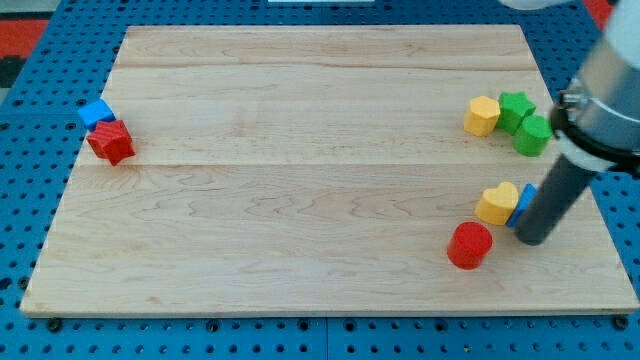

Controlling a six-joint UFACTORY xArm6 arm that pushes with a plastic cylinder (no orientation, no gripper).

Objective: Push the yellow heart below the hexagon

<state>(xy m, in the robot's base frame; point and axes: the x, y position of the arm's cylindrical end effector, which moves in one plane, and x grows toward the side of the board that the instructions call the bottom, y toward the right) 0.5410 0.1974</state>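
On the pale wooden board (300, 150), which lies on a blue pegboard (40, 150), the yellow heart (497, 203) sits low at the view's right, well below the yellow hexagon (482, 116). My tip (531, 240), a bare rod with no claw, stands just right of the heart, hiding most of a blue block (522, 203).

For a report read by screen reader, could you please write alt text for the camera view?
A dark rod's tip rests on a wooden board at the view's right, beside a blue block and yellow heart, with a red cylinder just left of it. Above sit a yellow hexagon, a green star and a green block; far left, a blue cube touches a red star.
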